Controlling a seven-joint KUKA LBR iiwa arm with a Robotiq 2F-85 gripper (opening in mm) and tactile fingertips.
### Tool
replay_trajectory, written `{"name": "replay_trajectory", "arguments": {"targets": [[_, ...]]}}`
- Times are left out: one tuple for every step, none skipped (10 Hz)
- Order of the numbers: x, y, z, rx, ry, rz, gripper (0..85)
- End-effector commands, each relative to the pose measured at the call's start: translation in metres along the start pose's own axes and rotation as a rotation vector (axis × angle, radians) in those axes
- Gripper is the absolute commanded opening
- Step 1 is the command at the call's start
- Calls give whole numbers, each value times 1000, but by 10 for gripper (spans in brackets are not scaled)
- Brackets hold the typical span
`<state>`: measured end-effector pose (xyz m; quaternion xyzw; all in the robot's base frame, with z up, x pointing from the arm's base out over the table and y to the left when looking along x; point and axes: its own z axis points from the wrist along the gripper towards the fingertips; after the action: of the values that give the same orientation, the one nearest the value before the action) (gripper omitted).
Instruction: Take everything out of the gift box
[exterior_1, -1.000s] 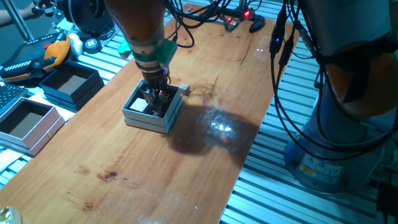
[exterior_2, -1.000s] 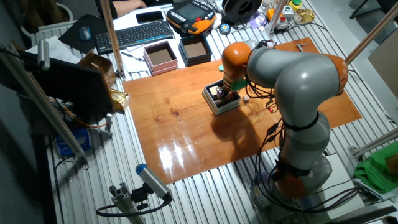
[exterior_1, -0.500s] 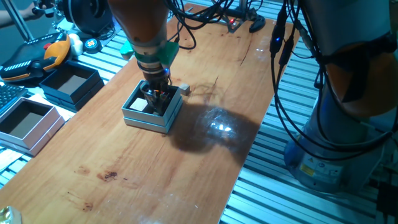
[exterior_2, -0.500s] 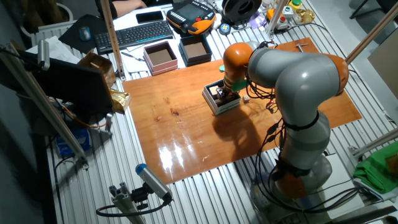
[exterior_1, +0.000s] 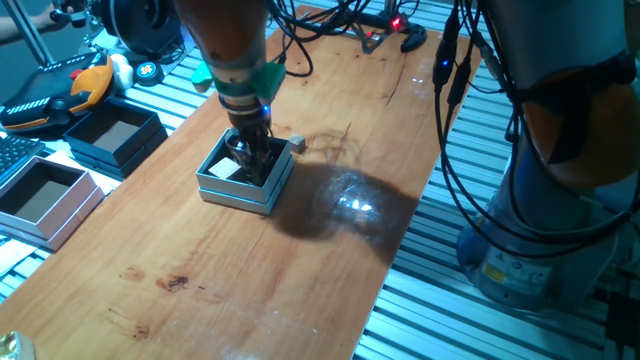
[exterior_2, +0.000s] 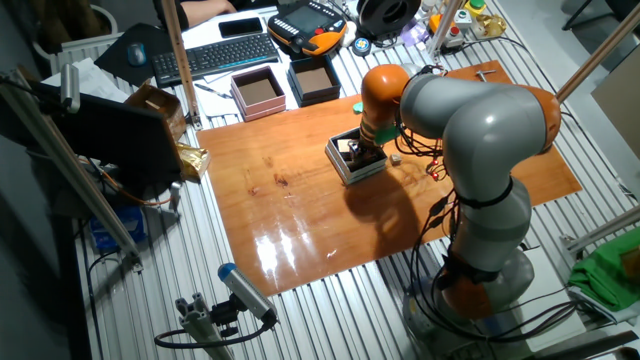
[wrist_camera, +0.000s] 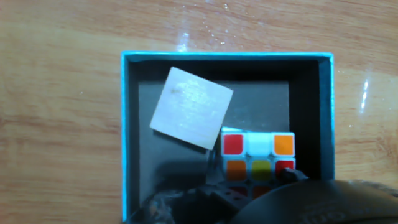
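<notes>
The gift box (exterior_1: 244, 176) sits near the middle of the wooden table (exterior_1: 300, 260), and from where I stand it is not emptied yet. Looking down into it through the hand view, I can see the puzzle cube (wrist_camera: 257, 157), with its red, white, orange and yellow squares, lying on the dark floor by one wall, and a plain pale cube (wrist_camera: 191, 107) just beside it, turned at an angle, its corner seeming to touch the puzzle cube. So two of the pieces are inside.

A tiny pale block (exterior_1: 297, 144) lies on the wood just outside the box, next to its far corner. I would judge that one is already out, which leaves roughly a third of the job done.

The gripper (exterior_1: 252, 158) is down inside the box, right over the puzzle cube. Its fingers are dark and crowded together at the bottom edge of the hand view, and I cannot tell whether they have closed on the cube or are only standing around it. My guess is the puzzle cube is the piece being dealt with, and the pale cube would come after.

Off to the side, well apart from all this, there is a dark navy box (exterior_1: 112, 135) and a pink box (exterior_1: 42, 200) of about the same size with a brown inside.
</notes>
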<state>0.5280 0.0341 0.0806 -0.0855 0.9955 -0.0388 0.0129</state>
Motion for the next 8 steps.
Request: {"name": "replay_trajectory", "arguments": {"targets": [[-1, 0, -4, 0, 9, -1, 387], [-1, -1, -4, 2, 8, -1, 410], [-2, 0, -4, 2, 8, 4, 437], [-2, 0, -4, 2, 9, 6, 493], [-2, 1, -5, -2, 5, 13, 533], [-2, 1, -5, -2, -1, 15, 567], [-2, 0, -5, 3, -8, 15, 603], [-3, 0, -6, 8, -18, 13, 640]]}}
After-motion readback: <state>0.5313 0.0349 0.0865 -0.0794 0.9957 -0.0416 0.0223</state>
